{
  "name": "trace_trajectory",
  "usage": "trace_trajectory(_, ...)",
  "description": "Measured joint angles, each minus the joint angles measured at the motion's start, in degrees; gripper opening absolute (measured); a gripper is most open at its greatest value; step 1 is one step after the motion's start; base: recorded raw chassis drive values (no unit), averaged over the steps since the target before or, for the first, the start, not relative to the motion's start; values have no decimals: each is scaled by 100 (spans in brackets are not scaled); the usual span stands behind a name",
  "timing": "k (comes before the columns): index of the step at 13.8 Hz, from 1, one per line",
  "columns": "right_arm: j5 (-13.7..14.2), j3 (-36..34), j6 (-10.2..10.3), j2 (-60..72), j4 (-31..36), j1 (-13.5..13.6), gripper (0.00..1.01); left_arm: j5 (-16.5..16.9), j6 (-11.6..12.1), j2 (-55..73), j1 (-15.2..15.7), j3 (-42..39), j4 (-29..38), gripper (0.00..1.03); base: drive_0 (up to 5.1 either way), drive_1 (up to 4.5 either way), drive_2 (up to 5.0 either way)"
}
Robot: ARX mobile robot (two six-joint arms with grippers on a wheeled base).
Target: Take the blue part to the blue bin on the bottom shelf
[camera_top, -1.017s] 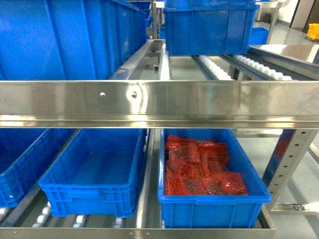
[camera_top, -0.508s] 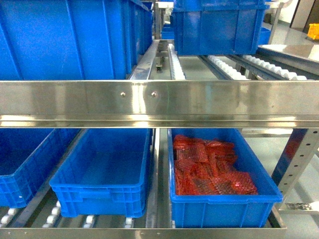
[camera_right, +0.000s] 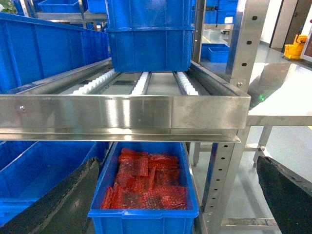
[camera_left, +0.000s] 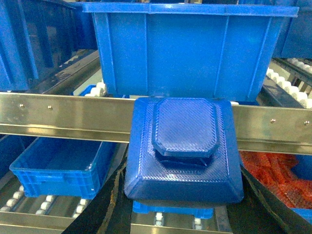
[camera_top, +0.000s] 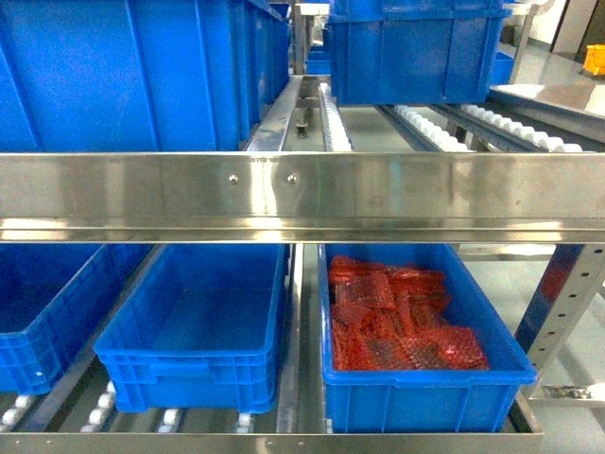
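While the robot faces the rack, the blue part sits pinched in the left claw, filling the middle of the left wrist view; its raised octagonal top faces the camera and the dark fingers show at its lower edges. Behind it runs the steel rail of the upper shelf, with a large blue crate standing on the rollers above.

From the head camera neither arm shows. On the bottom shelf an empty-looking blue bin stands left of centre, and just beside it on the right is a bin of red parts. Another blue bin lies further left, partly cut off by the frame edge.

The right claw appears only as dark fingers at the lower corners of its own view, spread wide apart with nothing between them, above the red-filled bin. A yellow mop bucket stands far off on the floor.
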Motion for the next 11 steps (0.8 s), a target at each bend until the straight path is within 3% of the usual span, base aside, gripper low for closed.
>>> trace_trajectory(11, 11, 0, 4, 0, 0, 0, 98, -2, 2, 0, 0, 0, 0, 44, 0, 0, 0)
